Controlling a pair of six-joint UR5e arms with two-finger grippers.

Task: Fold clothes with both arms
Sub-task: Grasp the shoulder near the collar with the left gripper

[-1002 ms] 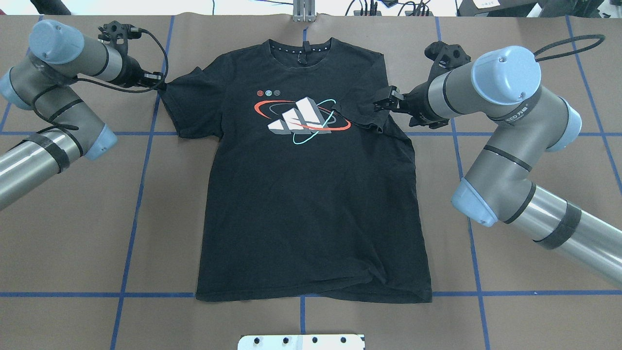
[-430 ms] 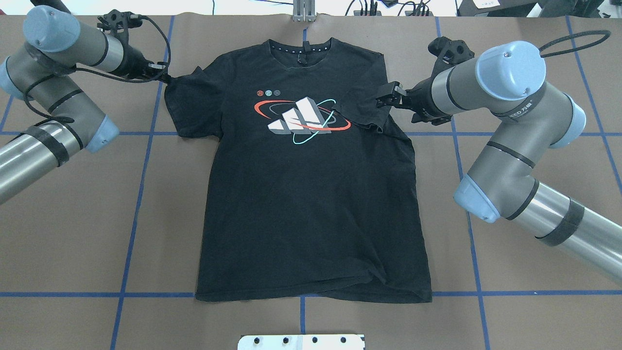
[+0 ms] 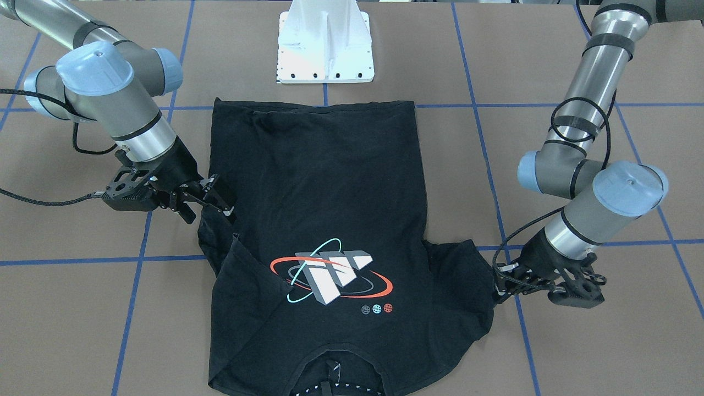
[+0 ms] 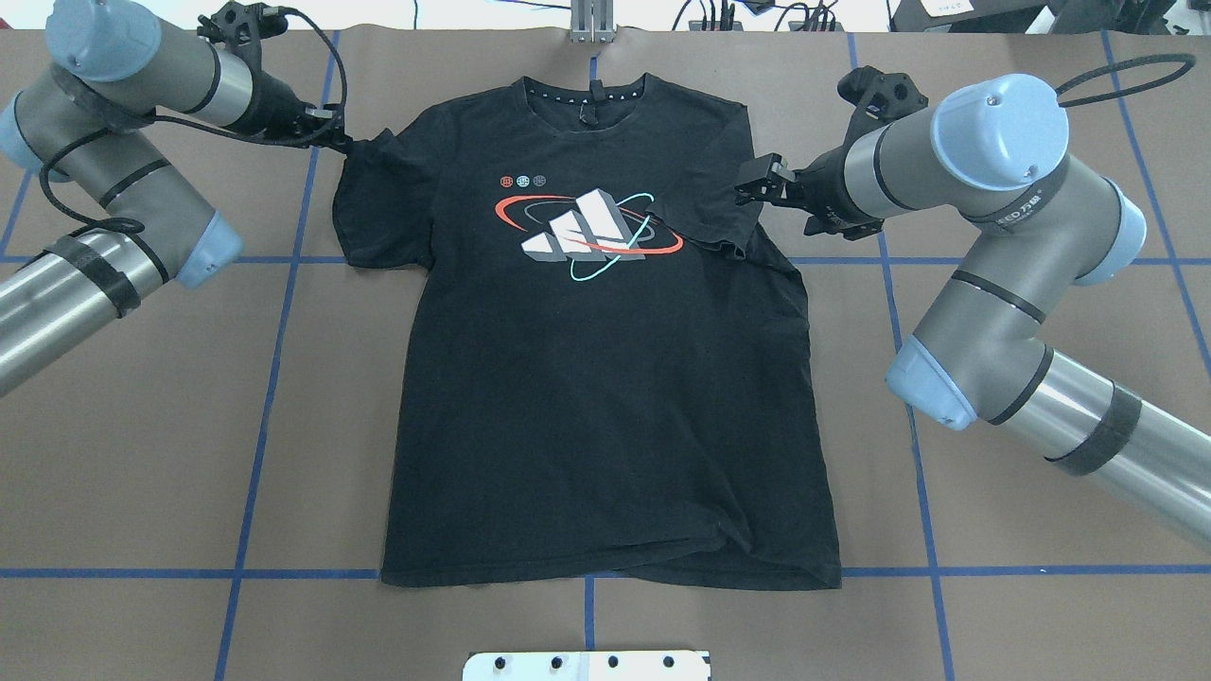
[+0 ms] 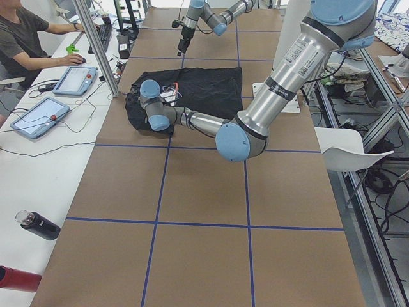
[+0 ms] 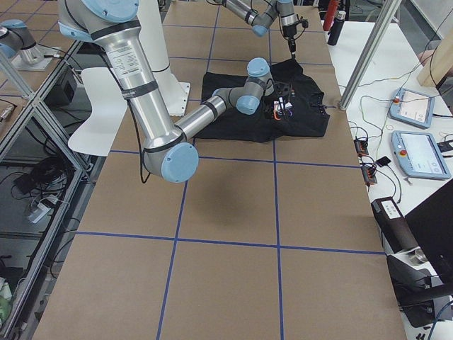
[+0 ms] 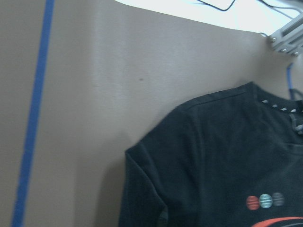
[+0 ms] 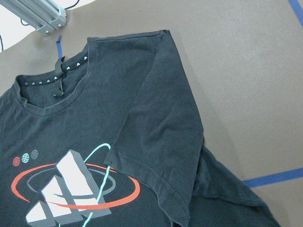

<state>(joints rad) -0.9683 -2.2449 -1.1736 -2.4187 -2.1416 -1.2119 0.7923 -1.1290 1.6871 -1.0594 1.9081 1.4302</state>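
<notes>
The black T-shirt (image 4: 605,397) lies flat, print up, with its collar at the far edge. Its right sleeve (image 4: 710,222) is folded inward onto the chest beside the logo, as the right wrist view also shows (image 8: 161,142). My right gripper (image 4: 754,183) hovers open just outside that folded sleeve, holding nothing, and it appears open in the front view too (image 3: 220,199). My left gripper (image 4: 339,142) is shut on the edge of the left sleeve (image 4: 378,189), which is bunched and pulled inward. The front view shows the same pinch (image 3: 499,287).
The white pedestal base (image 3: 325,44) stands near the shirt's hem. A metal bracket (image 4: 591,21) sits at the far table edge behind the collar. Blue tape lines cross the brown table (image 4: 142,454). A person (image 5: 25,38) sits at a side table with tablets (image 5: 75,80).
My left gripper has moved inward and toward the far edge, dragging the left sleeve's edge with it. My right gripper has stayed in place beside the folded right sleeve.
</notes>
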